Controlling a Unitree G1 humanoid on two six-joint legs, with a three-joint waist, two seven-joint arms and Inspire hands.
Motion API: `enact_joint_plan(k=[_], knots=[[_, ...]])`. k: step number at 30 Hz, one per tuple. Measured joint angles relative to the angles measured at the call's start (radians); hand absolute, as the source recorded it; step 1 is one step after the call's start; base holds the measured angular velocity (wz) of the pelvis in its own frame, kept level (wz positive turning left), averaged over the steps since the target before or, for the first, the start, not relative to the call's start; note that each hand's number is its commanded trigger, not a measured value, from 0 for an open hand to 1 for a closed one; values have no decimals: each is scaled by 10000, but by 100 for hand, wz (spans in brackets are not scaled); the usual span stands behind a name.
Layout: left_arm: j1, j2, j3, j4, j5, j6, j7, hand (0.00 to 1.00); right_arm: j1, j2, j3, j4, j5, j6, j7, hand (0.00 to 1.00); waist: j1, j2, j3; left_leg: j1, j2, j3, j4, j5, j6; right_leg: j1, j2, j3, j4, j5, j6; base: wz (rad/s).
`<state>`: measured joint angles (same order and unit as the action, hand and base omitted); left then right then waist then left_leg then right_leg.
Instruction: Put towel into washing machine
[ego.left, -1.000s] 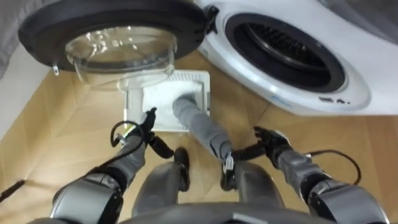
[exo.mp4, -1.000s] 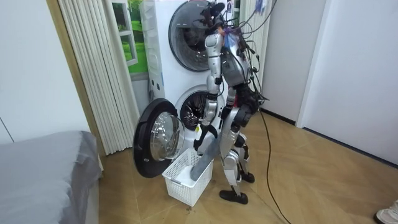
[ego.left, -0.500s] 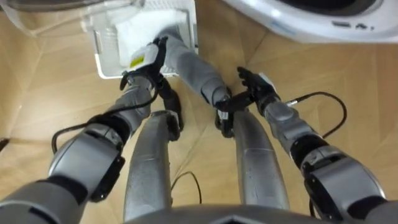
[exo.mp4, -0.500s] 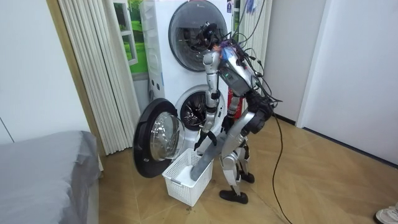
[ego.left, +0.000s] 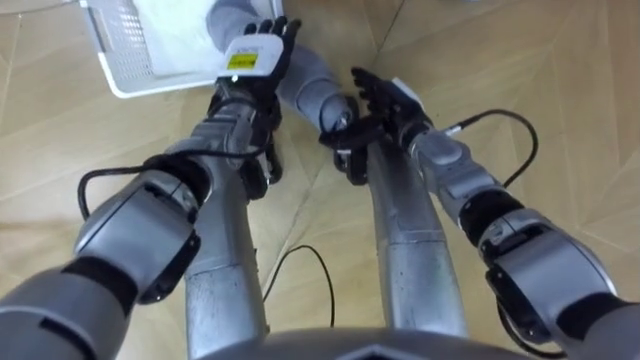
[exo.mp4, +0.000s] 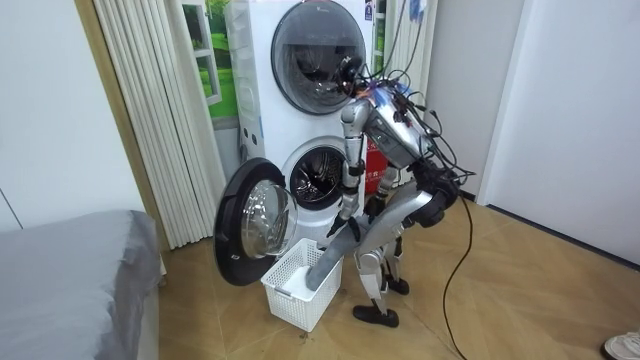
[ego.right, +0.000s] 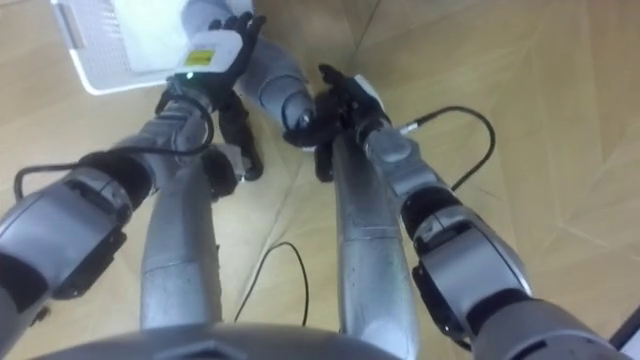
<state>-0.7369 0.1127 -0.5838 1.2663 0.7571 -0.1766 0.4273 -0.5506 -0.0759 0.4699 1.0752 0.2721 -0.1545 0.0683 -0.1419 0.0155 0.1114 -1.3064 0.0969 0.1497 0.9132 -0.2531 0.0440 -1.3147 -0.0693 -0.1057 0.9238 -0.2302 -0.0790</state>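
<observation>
Room: We are looking at a room with a pale wooden parquet floor (exo.mp4: 520, 290). The robot is standing bent forward beside a white stacked front-loading washing machine (exo.mp4: 265, 130). The machine's round glass-fronted lower door (exo.mp4: 255, 225) is hanging open toward the room view's left.
Basket: A white perforated plastic laundry basket (ego.left: 120, 65) is sitting on the floor just in front of the robot's feet, below the open door.
Towel: The long grey rolled towel (ego.left: 305, 75) is lying with its far end in the basket. Its near end is rising over the rim toward the robot's knees, so it is not yet in the machine.
Left hand: The left hand (ego.left: 255, 55) is hovering over the towel close to the basket rim. Its fingers are stretched fairly straight and are gripping nothing that we can see.
Right hand: The right hand (ego.left: 380, 95) is hovering spread wide just beside the towel's near end. We cannot tell whether its thumb is touching the cloth.
Step in hand: We are judging this to be the reach for the towel, before any grasp.
Doing it well: We are advising that both hands curl fully round the roll, one near each end. The lift should be carrying the far end clear of the rim so the basket is not being dragged along. The loose length should be gathered before the towel is swinging toward the dark drum opening (exo.mp4: 318, 180).
</observation>
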Motion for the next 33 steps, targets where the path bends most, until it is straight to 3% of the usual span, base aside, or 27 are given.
enact_joint_plan(k=[3,4,5,6,7,11,15,19,29,33], knots=[[-52,62,-212,-1,8,-35,6,0,-119,-1,114,-17,144,-1,7,0,-7,-2,-1,-170,115,41,100,-18,28,-144,80,2,18,-14,-23,-7],[-44,132,-429,2,-7,-33,-2,10,-161,66,208,-24,149,-2,4,0,-12,-3,-1,-232,153,22,200,-85,13,-176,140,-5,32,-26,-34,-14],[-44,158,-580,1,-6,-33,-23,32,-174,66,251,-18,149,-2,5,0,-18,-3,-1,-256,156,7,231,-111,4,-191,155,-5,41,-35,-34,-8],[-51,161,-872,0,-14,-33,-87,73,-180,78,350,-15,152,-2,0,0,-48,-6,-3,-280,144,8,235,-124,9,-224,149,11,66,-58,-22,0],[-61,155,-1085,-2,-11,-37,-227,100,-195,77,396,-6,150,-6,1,0,-108,-39,-8,-301,130,12,247,-136,17,-279,142,56,118,-88,-8,0],[-130,172,-1432,23,-130,-40,-880,100,-403,178,499,42,356,-71,-6,0,-235,-115,4,-415,148,52,333,-166,25,-386,144,71,202,-112,-7,0],[-395,371,-1491,-10,-149,-67,-1324,100,-532,242,536,112,619,-175,-9,0,-303,-376,-5,-447,162,27,450,-215,6,-453,127,73,354,-171,-40,0],[-409,617,-1691,-122,-192,-84,-1658,100,-612,346,576,114,809,-325,-8,0,-448,-420,-9,-447,159,22,451,-236,21,-456,123,82,335,-171,-35,0],[141,614,-2042,-120,-203,-86,-2483,100,-541,368,656,558,810,-406,0,0,-395,-410,-16,-46,141,47,311,-240,24,-55,112,90,198,-184,-12,0],[380,374,-2122,-119,-183,-86,-2559,100,-185,373,801,578,906,-405,3,0,-190,-406,-20,458,121,50,223,-240,26,442,67,61,116,-198,9,1]])
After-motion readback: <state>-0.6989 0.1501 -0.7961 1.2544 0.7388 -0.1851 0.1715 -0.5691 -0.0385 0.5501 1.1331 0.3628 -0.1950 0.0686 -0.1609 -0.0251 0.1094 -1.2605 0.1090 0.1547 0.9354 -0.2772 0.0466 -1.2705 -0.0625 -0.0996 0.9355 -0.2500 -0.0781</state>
